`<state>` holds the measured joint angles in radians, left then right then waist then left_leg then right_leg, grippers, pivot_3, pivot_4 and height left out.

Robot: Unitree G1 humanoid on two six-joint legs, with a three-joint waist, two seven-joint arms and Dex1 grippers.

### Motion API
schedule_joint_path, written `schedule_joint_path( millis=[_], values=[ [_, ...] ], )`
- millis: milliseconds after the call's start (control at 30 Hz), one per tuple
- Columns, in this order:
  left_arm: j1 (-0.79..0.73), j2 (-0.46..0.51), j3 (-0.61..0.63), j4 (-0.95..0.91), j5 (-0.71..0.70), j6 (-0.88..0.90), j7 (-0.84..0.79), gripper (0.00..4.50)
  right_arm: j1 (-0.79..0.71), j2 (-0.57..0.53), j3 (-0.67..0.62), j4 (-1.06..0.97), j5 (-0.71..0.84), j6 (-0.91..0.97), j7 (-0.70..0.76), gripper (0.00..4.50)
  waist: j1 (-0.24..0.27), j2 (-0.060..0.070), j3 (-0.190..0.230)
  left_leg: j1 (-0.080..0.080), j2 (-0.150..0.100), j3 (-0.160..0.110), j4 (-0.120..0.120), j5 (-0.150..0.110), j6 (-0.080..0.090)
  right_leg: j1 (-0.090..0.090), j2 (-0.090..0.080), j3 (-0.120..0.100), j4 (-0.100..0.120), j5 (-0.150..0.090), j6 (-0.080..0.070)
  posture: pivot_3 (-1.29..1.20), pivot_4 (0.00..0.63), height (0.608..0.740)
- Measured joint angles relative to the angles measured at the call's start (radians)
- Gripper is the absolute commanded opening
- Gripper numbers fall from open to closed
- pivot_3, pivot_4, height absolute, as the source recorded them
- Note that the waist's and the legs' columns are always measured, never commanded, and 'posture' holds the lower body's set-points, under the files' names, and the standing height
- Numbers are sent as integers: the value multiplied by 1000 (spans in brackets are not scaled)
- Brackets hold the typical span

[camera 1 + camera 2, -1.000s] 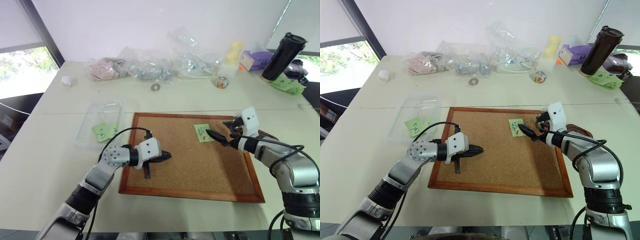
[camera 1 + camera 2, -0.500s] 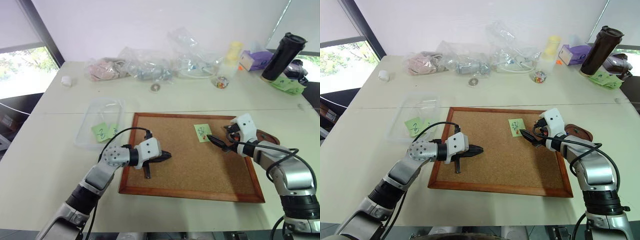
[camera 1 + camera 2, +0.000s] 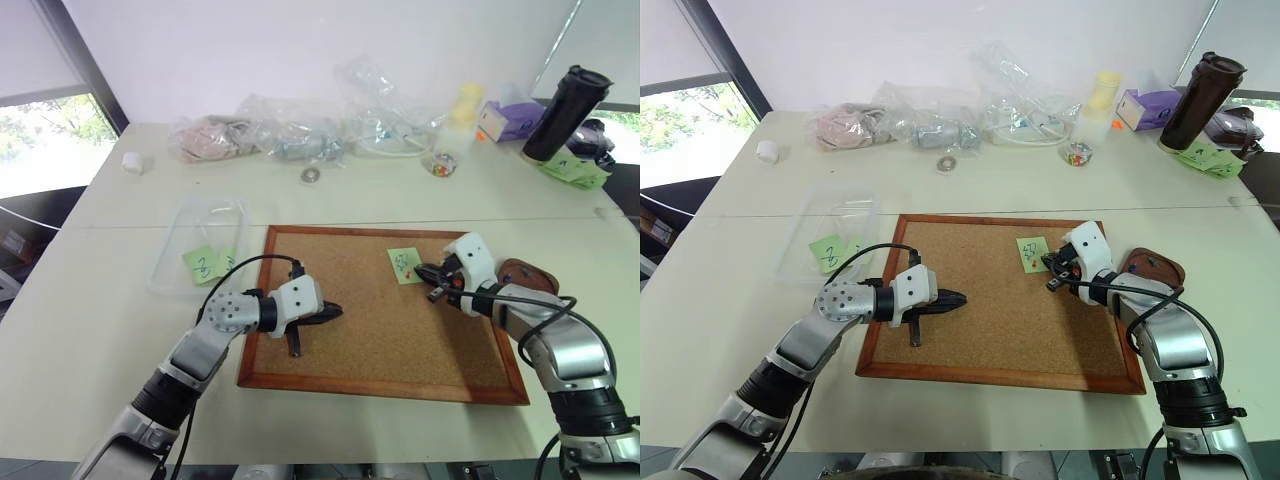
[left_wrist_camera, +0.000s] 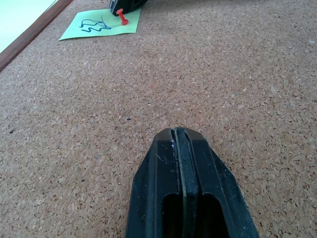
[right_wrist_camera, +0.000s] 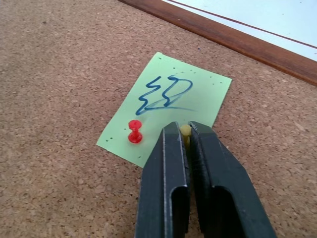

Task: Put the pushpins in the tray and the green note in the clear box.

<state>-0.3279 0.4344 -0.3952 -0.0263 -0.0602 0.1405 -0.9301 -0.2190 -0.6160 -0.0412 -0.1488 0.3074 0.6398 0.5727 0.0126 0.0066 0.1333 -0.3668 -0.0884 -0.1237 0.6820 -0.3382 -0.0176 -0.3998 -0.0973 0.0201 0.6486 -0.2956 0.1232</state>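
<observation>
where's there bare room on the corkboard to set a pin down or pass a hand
The corkboard is bare cork across its middle, between the left gripper and the right gripper, and along its near edge. It is crowded at the far right: the green note carries a red pushpin, and the right gripper is shut on a yellow pushpin.
</observation>
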Motion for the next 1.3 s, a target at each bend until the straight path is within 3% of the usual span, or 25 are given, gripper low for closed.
schedule_joint_path(
  millis=[233, 400, 500, 700, 1100, 1233, 1300],
  values=[
    [2, 0, 0, -9, 1, 3, 1, 0, 1, 10, -50, -35, 58, 76, -16, 112, 2, 1, 0, -3, 0, 0, 0, 0, 0, -3, 0, 0, 0, 0, 0, 0, 150, 740],
    [1, 0, 0, -12, 1, 7, -2, 0, -80, 6, -321, -119, 217, 188, -82, 112, 2, 1, 0, -5, 0, -1, 0, 0, 0, -4, 0, 0, 0, 0, 0, 0, 150, 740],
    [0, -2, -2, -10, 1, 7, -5, 0, -63, -12, -414, -130, 251, 207, -97, 112, 3, -1, -1, -5, 0, -4, 0, 0, 0, -3, 0, -1, 0, 0, 0, 0, 150, 740],
    [-1, -1, 0, -6, 1, 7, -8, 0, 105, -66, -482, -38, 204, 169, -89, 112, 0, 2, -1, -4, -1, -3, 0, 0, 0, -3, 0, 0, 0, 0, 0, 0, 150, 740],
    [0, -3, 0, -3, 2, 7, -8, 0, 184, -71, -483, 86, 153, 63, -56, 112, 1, 5, -4, -3, -1, -3, 0, 0, 0, -2, 0, 0, 0, 0, 0, 0, 150, 740],
    [0, -3, 0, -3, 2, 7, -8, 0, 206, -69, -479, 102, 148, 48, -46, 1418, 1, 5, -4, -3, -1, -3, 0, 0, 0, -2, 0, 1, 0, 0, 0, 0, 150, 740],
    [0, -3, 0, -3, 2, 7, -8, 0, 211, -69, -479, 115, 147, 44, -44, 2425, 1, 5, -4, -3, -1, -3, 0, 0, 0, -2, 0, 1, 0, 0, 0, 0, 150, 740]
  ],
)
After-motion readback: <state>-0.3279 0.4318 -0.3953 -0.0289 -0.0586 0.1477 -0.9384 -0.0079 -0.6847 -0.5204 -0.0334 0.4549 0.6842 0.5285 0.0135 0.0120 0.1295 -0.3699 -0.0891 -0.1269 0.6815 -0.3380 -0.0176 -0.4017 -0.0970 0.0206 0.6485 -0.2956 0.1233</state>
